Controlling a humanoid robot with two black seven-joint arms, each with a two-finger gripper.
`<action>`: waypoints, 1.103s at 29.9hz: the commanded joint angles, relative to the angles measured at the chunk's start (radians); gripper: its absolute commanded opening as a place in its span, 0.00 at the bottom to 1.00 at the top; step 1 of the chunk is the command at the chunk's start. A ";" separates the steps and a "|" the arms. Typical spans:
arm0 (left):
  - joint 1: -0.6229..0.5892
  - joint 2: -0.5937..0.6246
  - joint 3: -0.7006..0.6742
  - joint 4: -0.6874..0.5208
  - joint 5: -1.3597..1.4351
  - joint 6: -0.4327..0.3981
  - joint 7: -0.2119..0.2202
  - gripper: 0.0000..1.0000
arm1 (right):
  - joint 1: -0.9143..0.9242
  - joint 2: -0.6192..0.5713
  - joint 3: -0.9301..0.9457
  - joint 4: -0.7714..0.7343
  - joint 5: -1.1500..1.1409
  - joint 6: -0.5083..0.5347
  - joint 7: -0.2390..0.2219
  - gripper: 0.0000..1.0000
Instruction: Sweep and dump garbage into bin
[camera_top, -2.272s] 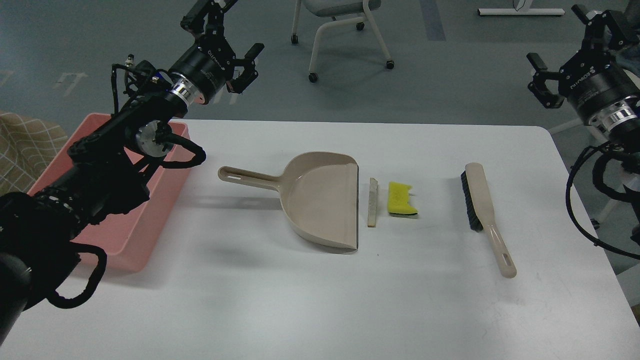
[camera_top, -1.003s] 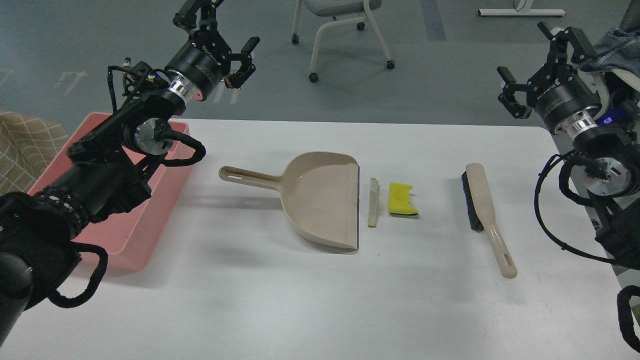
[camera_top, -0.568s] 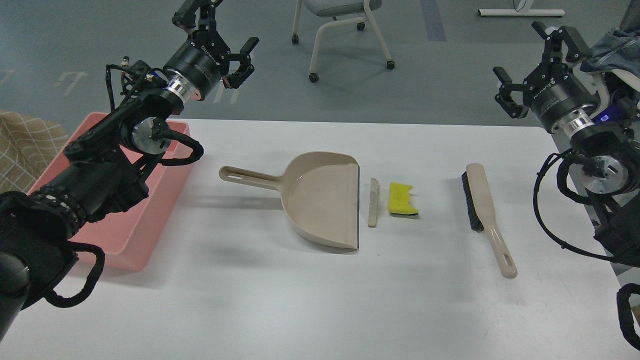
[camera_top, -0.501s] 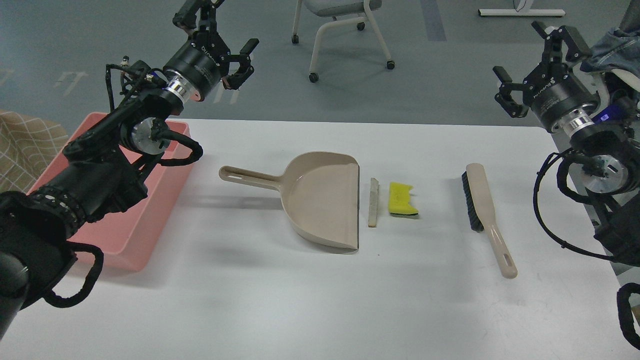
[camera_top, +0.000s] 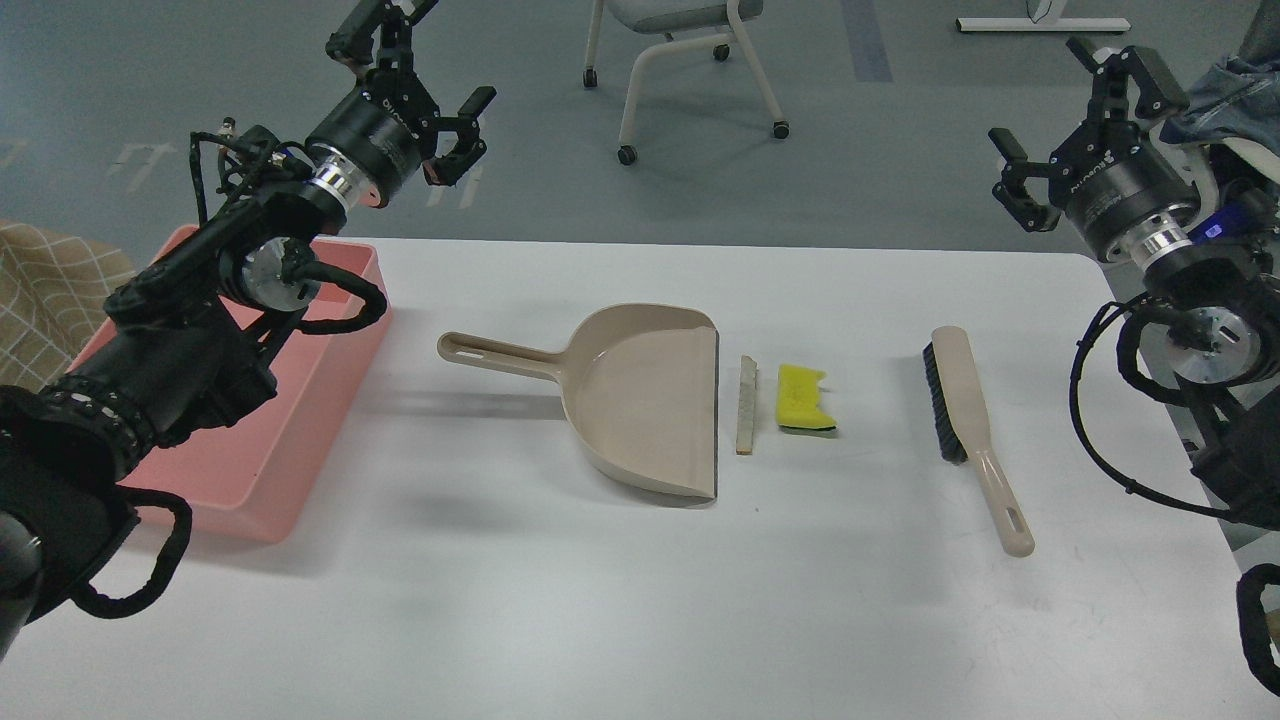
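Observation:
The garbage lies mid-table: a thin bread slice seen edge-on, and a yellow sponge piece with a dark green edge just right of it. The beige dustpan lies with its mouth against the bread and its handle pointing left. The beige brush lies further right. The pink bin stands at the table's left edge, partly hidden by my left arm. My left gripper is open and empty, raised beyond the bin's far corner. My right gripper is open and empty, raised beyond the table's far right corner.
A white table bears everything. An office chair stands on the floor behind it. A checkered beige cushion sits left of the bin. Denim cloth shows at the right edge.
My left gripper has moved slightly left. My right arm swung in from the right earlier and now holds almost still. The table objects have not moved.

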 joint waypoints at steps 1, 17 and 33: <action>0.002 0.000 0.004 -0.005 0.028 0.000 -0.002 0.98 | -0.005 0.003 0.000 0.001 0.000 0.000 0.000 1.00; 0.258 0.489 0.001 -0.790 0.342 0.140 0.017 0.98 | -0.008 -0.002 -0.003 0.006 0.000 0.000 0.000 1.00; 0.585 0.575 -0.002 -1.019 0.635 0.432 0.041 0.98 | -0.022 -0.002 -0.005 0.004 -0.001 0.000 0.000 1.00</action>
